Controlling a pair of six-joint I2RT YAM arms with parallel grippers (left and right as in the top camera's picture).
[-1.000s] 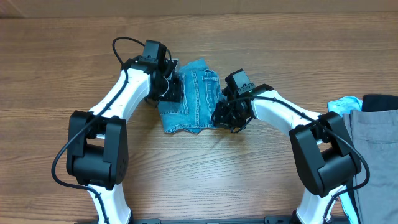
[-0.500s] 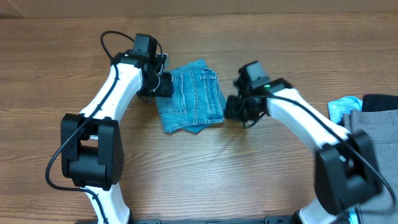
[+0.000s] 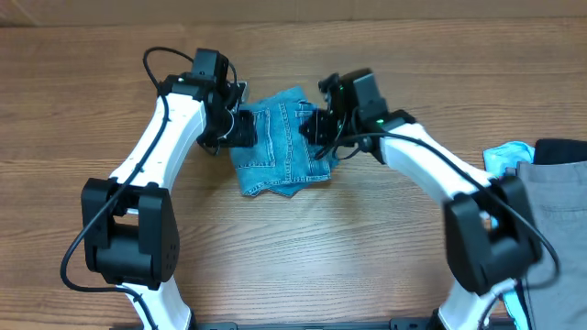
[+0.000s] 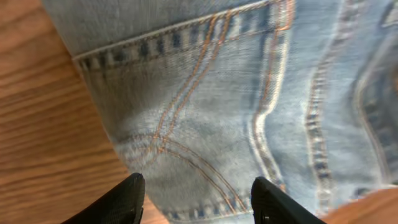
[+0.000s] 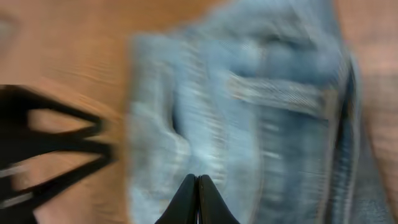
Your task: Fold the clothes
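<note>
Swung up-frame, my right gripper (image 5: 198, 186), pinched empty, reaches jeans (image 3: 280, 147) lying top-to-bottom; left gripper (image 4: 199, 190) gapes above orange stitching (image 4: 186, 93) only its wrist camera resolves.

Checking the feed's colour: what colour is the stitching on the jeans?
Orange-tan stitching on faded light blue jeans; clearest in the left wrist view.

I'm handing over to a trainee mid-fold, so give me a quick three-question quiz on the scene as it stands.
1. True or false: the jeans lie spread out flat at full length.
2. In its wrist view, the left gripper is: A open, B shut, C out of view?
3. Fill in: in its wrist view, the right gripper has its fingertips pressed ____.

Key:
1. False: they are folded into a compact bundle.
2. A.
3. Together.
</note>
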